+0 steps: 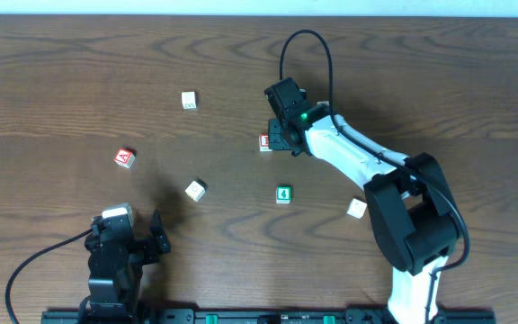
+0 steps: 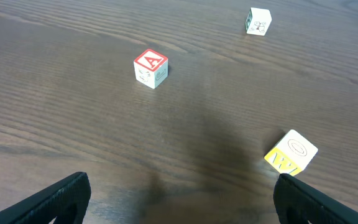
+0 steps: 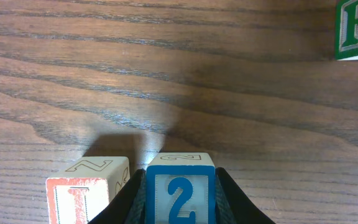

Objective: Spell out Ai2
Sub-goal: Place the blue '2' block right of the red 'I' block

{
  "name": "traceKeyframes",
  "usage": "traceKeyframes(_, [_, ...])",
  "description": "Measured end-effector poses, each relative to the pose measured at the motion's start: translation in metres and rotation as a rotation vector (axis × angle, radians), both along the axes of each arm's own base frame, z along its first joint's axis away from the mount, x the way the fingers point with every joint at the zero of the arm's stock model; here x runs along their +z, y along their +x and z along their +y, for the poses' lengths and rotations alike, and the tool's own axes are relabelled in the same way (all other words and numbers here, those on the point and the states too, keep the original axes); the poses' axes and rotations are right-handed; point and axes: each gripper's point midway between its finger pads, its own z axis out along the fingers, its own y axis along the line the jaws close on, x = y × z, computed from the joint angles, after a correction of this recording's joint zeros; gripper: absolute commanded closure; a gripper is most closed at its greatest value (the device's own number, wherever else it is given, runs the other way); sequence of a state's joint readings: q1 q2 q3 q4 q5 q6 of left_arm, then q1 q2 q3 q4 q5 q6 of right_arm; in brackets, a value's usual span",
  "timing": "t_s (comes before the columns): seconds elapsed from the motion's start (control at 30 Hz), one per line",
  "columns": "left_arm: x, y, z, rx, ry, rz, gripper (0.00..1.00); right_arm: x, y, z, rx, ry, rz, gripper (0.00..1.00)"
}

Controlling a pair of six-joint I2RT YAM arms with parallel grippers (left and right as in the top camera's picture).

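The right gripper point(image 1: 283, 136) is closed tightly on the wooden cube with the blue "2" point(image 3: 180, 191) on its pale face. Its dark fingers press both side faces. That cube sits just right of the wooden cube with the red "I" point(image 3: 83, 196) in the right wrist view. Whether it rests on the dark, wood-grained counter point(image 1: 439, 81) or hangs just above it cannot be told, since the bottom edge is cut off.

The main risk, as I judge it, is the finger lodged in the narrow gap beside the "I" cube. Spreading the jaws could shove that light, loose cube sideways or twist it out of line. A release from above the counter could let the "2" cube tip or bounce, because smooth hard faces slide easily on the flat grain.

The red-topped wooden "A" cube point(image 2: 150, 68) lies well left of the "I" cube in the overhead view and is not yet in the row. The left gripper point(image 2: 180, 190) hangs wide open and empty. A green-faced "R" cube point(image 3: 356, 28) stands well beyond the "I" cube.
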State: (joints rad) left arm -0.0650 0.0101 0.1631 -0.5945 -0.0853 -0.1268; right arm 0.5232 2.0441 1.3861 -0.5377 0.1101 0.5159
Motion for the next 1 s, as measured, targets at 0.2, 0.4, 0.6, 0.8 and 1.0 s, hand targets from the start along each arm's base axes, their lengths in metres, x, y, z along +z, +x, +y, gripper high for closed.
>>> traceKeyframes(0.2, [0.0, 0.0, 0.0, 0.0, 0.0, 0.0, 0.04, 0.0, 0.0, 0.0, 0.0, 0.0, 0.0, 0.83])
traceKeyframes(0.4, [0.0, 0.0, 0.0, 0.0, 0.0, 0.0, 0.04, 0.0, 0.0, 0.0, 0.0, -0.001, 0.0, 0.76])
traceKeyframes(0.6, [0.0, 0.0, 0.0, 0.0, 0.0, 0.0, 0.05, 0.0, -0.004, 0.007, 0.018, -0.003, -0.001, 0.69])
traceKeyframes(0.8, [0.0, 0.0, 0.0, 0.0, 0.0, 0.0, 0.05, 0.0, -0.006, 0.011, 0.028, -0.003, 0.0, 0.69])
traceKeyframes(1.0, [0.0, 0.0, 0.0, 0.0, 0.0, 0.0, 0.05, -0.001, -0.007, 0.011, 0.023, -0.002, 0.002, 0.6])
